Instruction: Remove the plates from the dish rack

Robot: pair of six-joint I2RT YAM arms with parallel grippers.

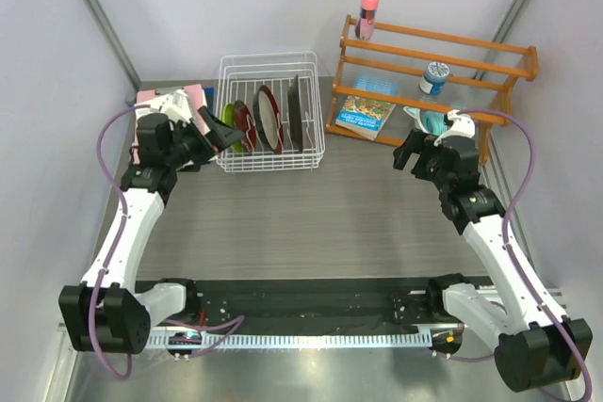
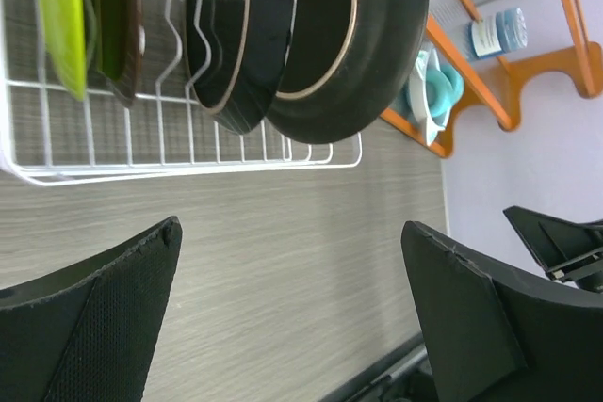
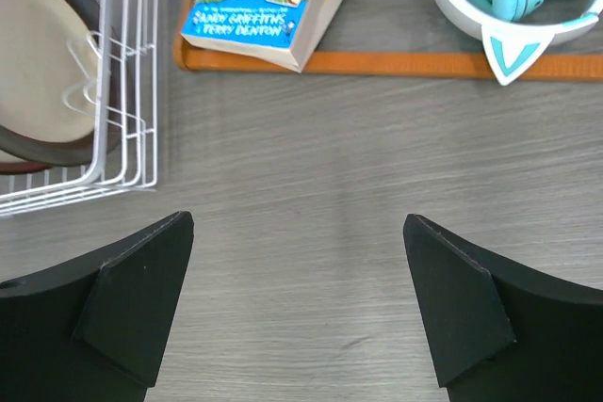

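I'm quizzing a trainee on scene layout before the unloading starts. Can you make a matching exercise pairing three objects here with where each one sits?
Things:
1. lime green plate
2. book
3. pink bottle

Places:
A. top tier of the wooden shelf
B. left end of the dish rack
C. bottom tier of the wooden shelf

Pairs: 1-B, 2-C, 3-A

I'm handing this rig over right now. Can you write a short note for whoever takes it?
Left hand: open, empty, by the left end of the rack.
Right hand: open, empty, over the table to the right of the rack.
All four plates stand in the rack.
Done: nothing unloaded.
Left: lift out all four plates.
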